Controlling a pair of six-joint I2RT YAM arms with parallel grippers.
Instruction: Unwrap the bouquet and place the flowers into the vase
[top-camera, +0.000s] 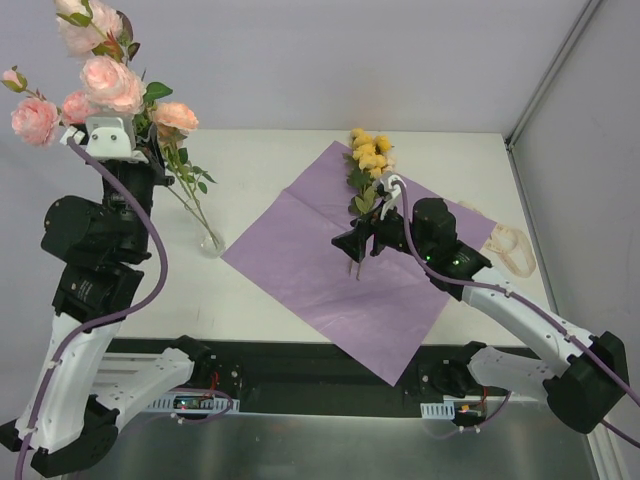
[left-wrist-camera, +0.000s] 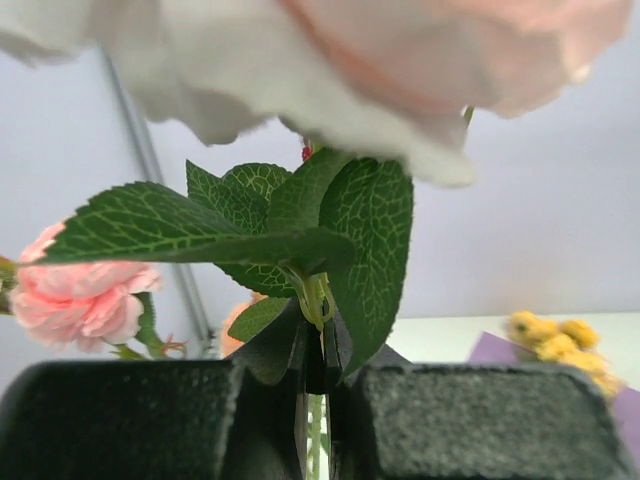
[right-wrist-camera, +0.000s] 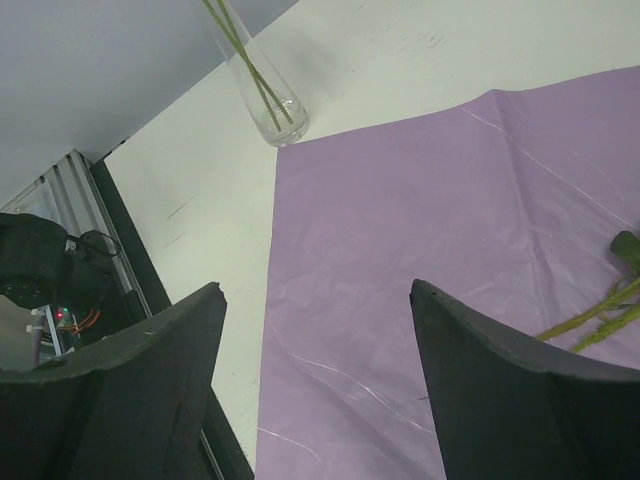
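The bouquet is undone: its purple paper (top-camera: 340, 255) lies flat on the table. My left gripper (top-camera: 158, 158) is raised at the far left and shut on the stems of the pink roses (top-camera: 110, 80). Their lower ends reach down into the clear vase (top-camera: 212, 243). In the left wrist view the left gripper (left-wrist-camera: 320, 375) pinches a stem under green leaves (left-wrist-camera: 370, 240). Yellow flowers (top-camera: 368, 155) lie on the paper's far part. My right gripper (top-camera: 360, 248) hovers open over the paper near their stems; the right wrist view shows the right gripper (right-wrist-camera: 315, 340) empty, with the vase (right-wrist-camera: 265, 100) beyond it.
A cream ribbon (top-camera: 510, 250) lies at the right, beside the paper. Grey walls close the back and the right side. The yellow flowers' stem ends (right-wrist-camera: 600, 315) show at the right edge of the right wrist view. A dark rail (top-camera: 320, 365) runs along the table's near edge.
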